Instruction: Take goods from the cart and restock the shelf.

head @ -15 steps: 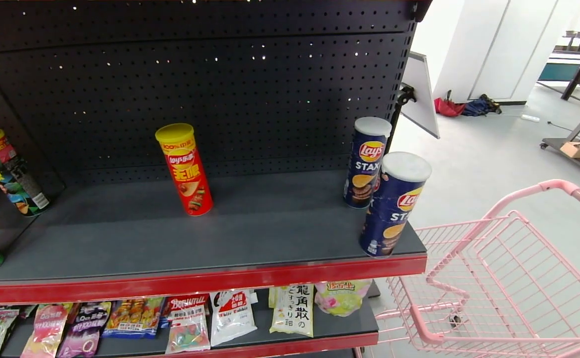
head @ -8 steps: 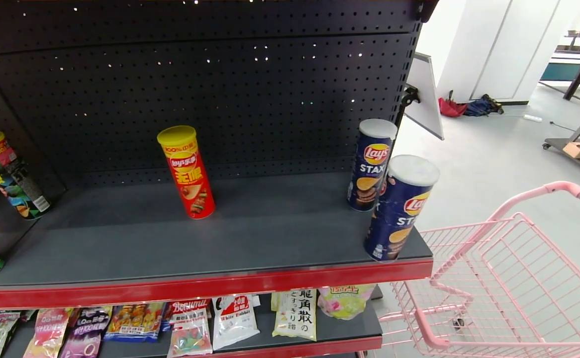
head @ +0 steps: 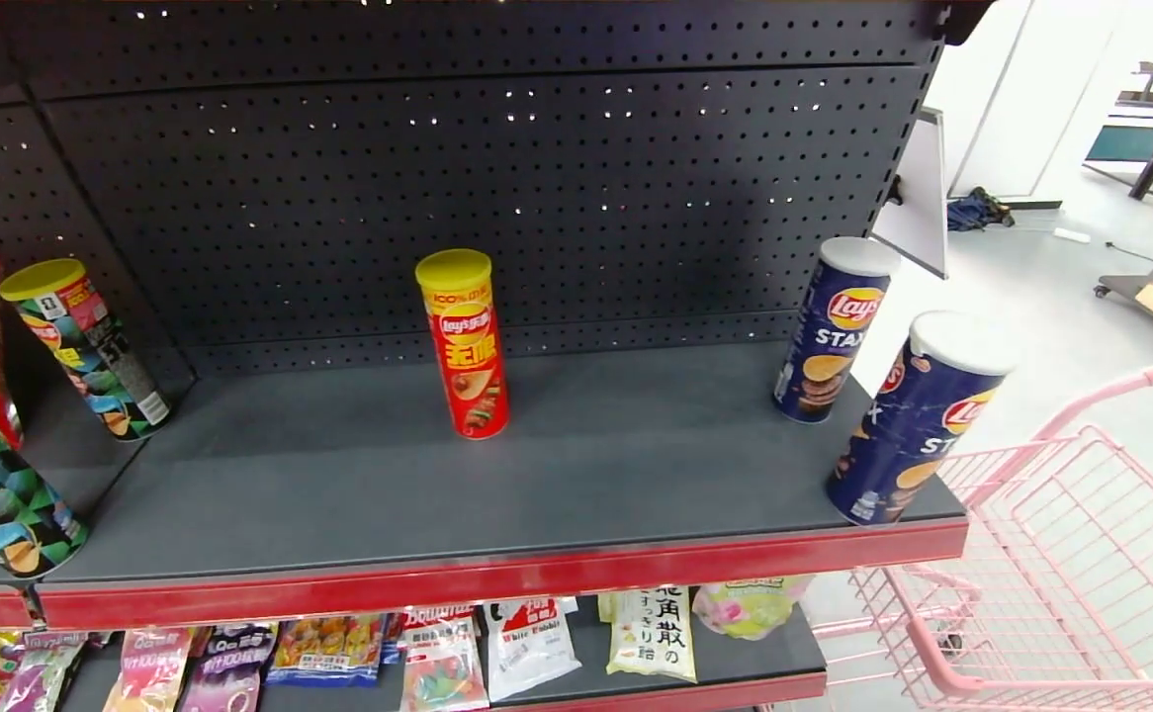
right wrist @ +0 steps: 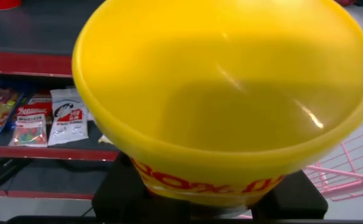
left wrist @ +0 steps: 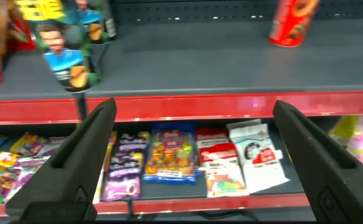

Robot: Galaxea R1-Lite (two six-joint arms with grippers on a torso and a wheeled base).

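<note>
Stock on the shelf (head: 339,494) runs from left to right as follows: two patterned cans (head: 82,346) at the left end, one red can (head: 465,341) upright near the middle toward the back, and two blue cans (head: 834,331) at the right end, the nearer one standing at the front right corner. Wide bare stretches of board lie between these groups. Snack bags (head: 527,643) fill the tier below. The cart (head: 1081,554) stands just beside the shelf's right end. The left gripper (left wrist: 195,109) hangs in front of the shelf edge with its jaws spread wide and nothing between them. The right gripper (right wrist: 209,199) is clamped on the upper body of a yellow-lidded can (right wrist: 225,93), held upright in front of the shelf unit and not yet on the board. Restocking appears partly complete: several cans are placed, one is in transit, and much shelf space remains to fill.
</note>
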